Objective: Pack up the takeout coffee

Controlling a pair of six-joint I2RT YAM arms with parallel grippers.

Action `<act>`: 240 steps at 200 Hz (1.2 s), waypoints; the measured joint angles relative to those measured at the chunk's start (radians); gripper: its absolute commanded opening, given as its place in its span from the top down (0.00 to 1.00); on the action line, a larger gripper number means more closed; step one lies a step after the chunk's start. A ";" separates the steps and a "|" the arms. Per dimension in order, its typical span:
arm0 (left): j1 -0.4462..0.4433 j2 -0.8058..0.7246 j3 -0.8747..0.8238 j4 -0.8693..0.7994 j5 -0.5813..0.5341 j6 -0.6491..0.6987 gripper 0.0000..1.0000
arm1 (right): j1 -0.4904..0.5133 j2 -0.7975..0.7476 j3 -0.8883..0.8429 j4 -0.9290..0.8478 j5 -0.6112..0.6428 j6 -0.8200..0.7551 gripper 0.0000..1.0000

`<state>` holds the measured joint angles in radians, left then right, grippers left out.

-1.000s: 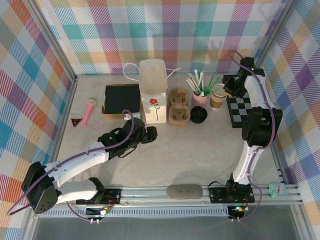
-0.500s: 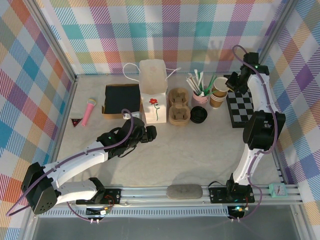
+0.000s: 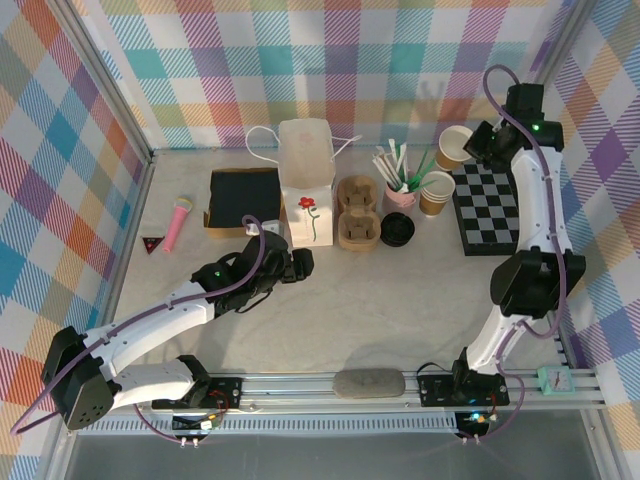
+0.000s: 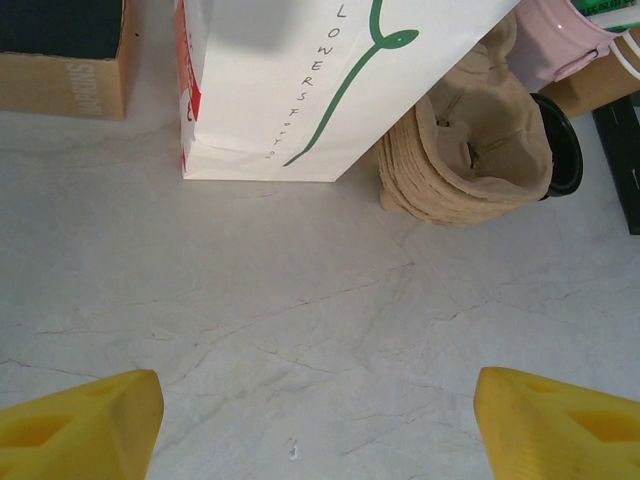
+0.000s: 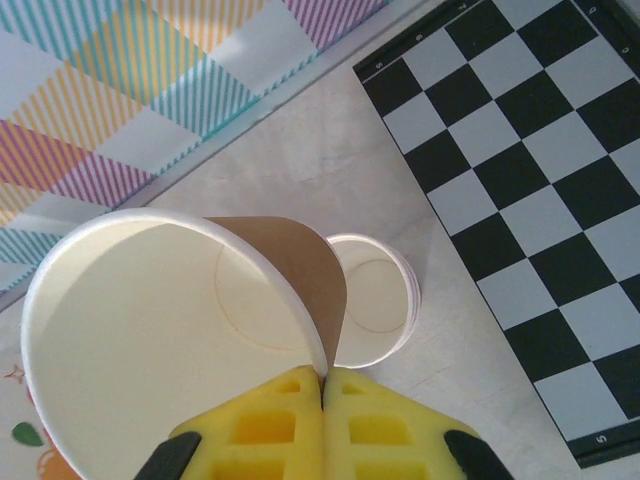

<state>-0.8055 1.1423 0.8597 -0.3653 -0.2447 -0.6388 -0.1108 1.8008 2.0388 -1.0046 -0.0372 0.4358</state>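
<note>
Well, starting on the left: the left gripper (image 4: 320, 425) hovers low over bare table, its yellow fingers spread wide and holding nothing. It looks like a waiting pose. Just ahead of it stands the white paper bag (image 4: 300, 80), upright with its mouth open at the top, likely where the order ends up. Ahead and to that gripper's right sits the moulded cup carrier (image 4: 470, 150), with the black lid (image 4: 560, 150) lying flat on the table just past it, not on any cup yet.

Over to the right: the right gripper (image 5: 323, 420) is pressed together on the rim of the brown paper cup (image 5: 150, 330), one finger inside the wall and one outside. That's a sensible hold for thin paper that would crush under a squeeze across the body. The cup hangs in the air, tilted, white inside and empty. Below the gripper, a second cup (image 5: 370, 310) stands on the table beside the checkerboard (image 5: 520, 150). It may be a stack, hard to say from here.

My read: the cup needs bringing left toward the lid and carrier.
</note>
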 measured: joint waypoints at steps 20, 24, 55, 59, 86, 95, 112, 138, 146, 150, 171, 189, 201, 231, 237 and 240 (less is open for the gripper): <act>0.003 -0.001 0.003 0.001 0.000 0.000 0.19 | 0.000 -0.059 -0.019 -0.010 0.000 -0.006 1.00; 0.004 -0.001 0.003 0.000 0.000 0.000 0.19 | 0.000 -0.075 -0.031 -0.010 0.000 -0.008 1.00; 0.004 -0.007 0.003 0.002 0.001 -0.001 0.19 | 0.001 -0.248 -0.180 -0.019 -0.005 -0.035 1.00; 0.004 -0.008 0.003 0.002 0.001 -0.001 0.19 | 0.001 -0.270 -0.201 -0.023 -0.008 -0.038 1.00; 0.032 -0.019 -0.042 0.059 0.058 -0.032 0.20 | 0.013 -0.421 -0.353 -0.048 -0.032 -0.064 1.00; 0.047 -0.021 -0.074 0.089 0.081 -0.055 0.21 | 0.023 -0.464 -0.399 -0.061 -0.039 -0.072 1.00; 0.061 -0.021 -0.129 0.129 0.112 -0.087 0.21 | 0.064 -0.535 -0.489 -0.075 -0.051 -0.083 1.00; 0.062 -0.031 -0.209 0.184 0.147 -0.131 0.22 | 0.218 -0.627 -0.640 -0.081 -0.050 -0.081 1.00; 0.062 -0.045 -0.233 0.190 0.151 -0.141 0.22 | 0.266 -0.646 -0.683 -0.080 -0.050 -0.078 1.00; 0.062 -0.055 -0.245 0.191 0.152 -0.149 0.22 | 0.293 -0.655 -0.706 -0.078 -0.051 -0.077 1.00; 0.062 -0.122 -0.292 0.190 0.155 -0.169 0.22 | 0.404 -0.693 -0.826 -0.057 -0.051 -0.057 1.00; 0.062 -0.190 -0.319 0.182 0.150 -0.182 0.22 | 0.494 -0.710 -0.930 -0.016 -0.044 -0.027 1.00; 0.062 -0.230 -0.333 0.179 0.146 -0.188 0.22 | 0.557 -0.711 -0.994 0.018 -0.037 -0.003 1.00; 0.062 -0.300 -0.363 0.146 0.130 -0.209 0.22 | 0.694 -0.672 -1.078 0.080 -0.011 0.052 1.00; 0.062 -0.309 -0.367 0.137 0.128 -0.211 0.22 | 0.714 -0.661 -1.082 0.094 -0.003 0.060 1.00; 0.062 -0.312 -0.369 0.132 0.127 -0.212 0.22 | 0.723 -0.655 -1.083 0.100 0.000 0.063 1.00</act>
<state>-0.7437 0.8299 0.4911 -0.2329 -0.1177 -0.8509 0.6125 1.1454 0.9554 -0.9043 -0.0368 0.4992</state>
